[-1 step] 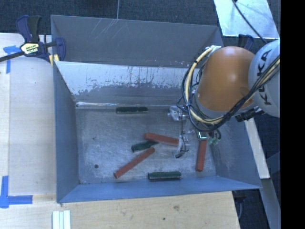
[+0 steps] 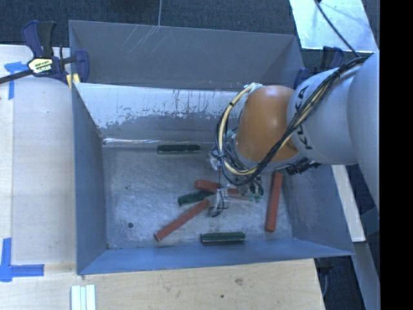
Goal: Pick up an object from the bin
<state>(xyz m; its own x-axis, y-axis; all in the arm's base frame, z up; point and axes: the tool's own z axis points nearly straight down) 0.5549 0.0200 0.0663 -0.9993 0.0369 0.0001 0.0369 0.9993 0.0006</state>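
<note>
Grey metal bin (image 2: 90,173) is holding loose red-brown and dark green sticks. Hand (image 2: 219,204) is hanging low at mid-floor, over the upper end of a long red-brown stick (image 2: 181,221) lying slantwise, with a short dark green stick (image 2: 190,199) and a short red-brown stick (image 2: 206,185) just beside. Whether the hand is standing apart or together cannot be told
</note>
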